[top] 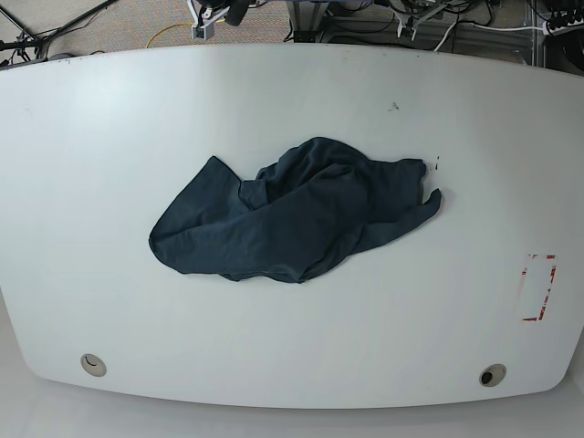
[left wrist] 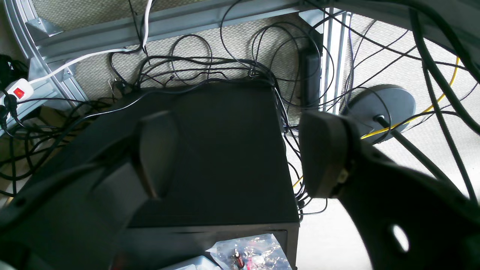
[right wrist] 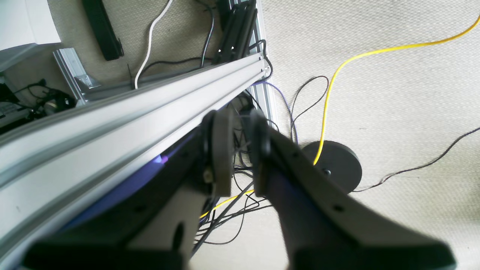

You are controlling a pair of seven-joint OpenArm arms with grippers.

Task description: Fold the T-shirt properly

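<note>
The T-shirt (top: 292, 219) is a dark navy garment lying crumpled in a loose heap at the middle of the white table (top: 292, 91), with one corner trailing out to the right. My right gripper shows at the top edge of the base view. In the left wrist view my left gripper (left wrist: 240, 153) hangs off the table with its jaws wide apart and nothing between them, above a black box (left wrist: 225, 150). In the right wrist view my right gripper (right wrist: 238, 146) has its fingers drawn almost together, holding nothing, above the floor beside an aluminium rail (right wrist: 131, 112).
Tangled black cables (left wrist: 210, 71) and a yellow cable (right wrist: 337, 75) lie on the carpet, beside a round black stand base (right wrist: 333, 165). The table carries a red-edged mark (top: 538, 287) at its right and two round holes (top: 493, 375) near the front edge.
</note>
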